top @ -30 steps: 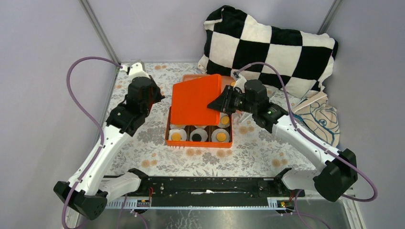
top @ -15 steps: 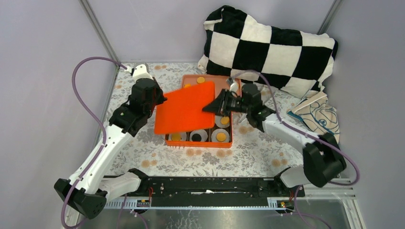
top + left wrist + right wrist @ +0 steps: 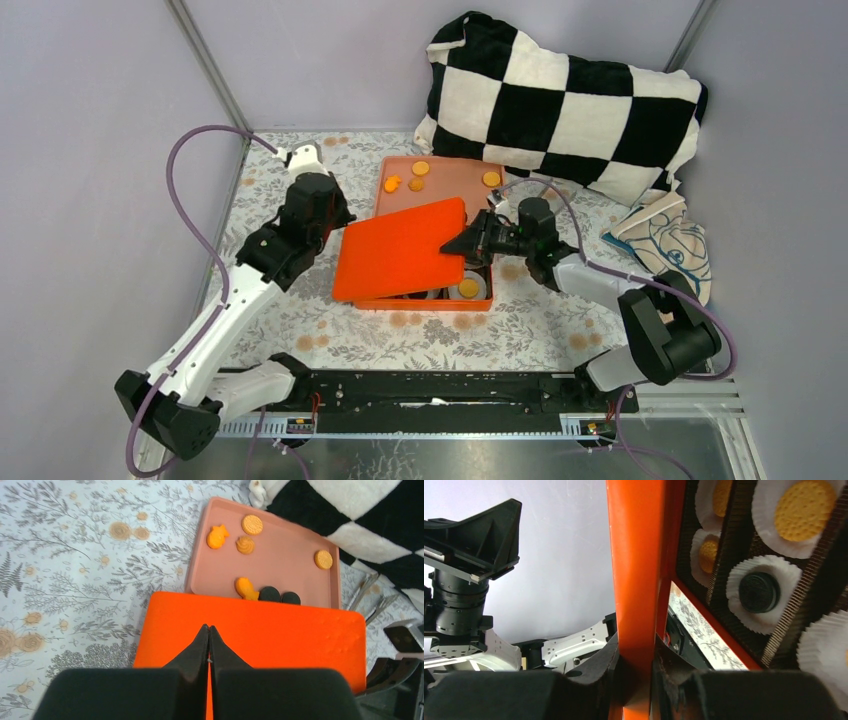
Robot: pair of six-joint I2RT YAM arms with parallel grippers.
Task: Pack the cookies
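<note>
A table under a pale cloth printed with grey leaves and tan flowers stands between plain lavender walls. A plump black-and-white checked pillow lies at its far right corner, and a light fabric bag with a blue drawing lies just in front of it on the right.

Near the middle of the table sits a shallow rectangular orange box. A flat orange plastic lid is held tilted in the air above most of it, leaving only the near right corner in view from above. Inside, brown corrugated dividers separate white pleated paper cup liners, and each liner in view holds 1 of the cookies: a round yellow one and a black one show in the right wrist view.

Behind the box, touching or just beside it, is a salmon-pink rectangular tray. On it, the left wrist view shows 7 loose cookies: 5 orange, 2 of them fish-shaped, and 2 black at the tray's near edge, partly hidden by the lid.

The right gripper reaches in from the right and pinches the lid's right edge between its 2 fingers. The left gripper has its fingers pressed together with nothing between them. Its tips are over the left part of the lid, and I cannot tell whether they touch it.
</note>
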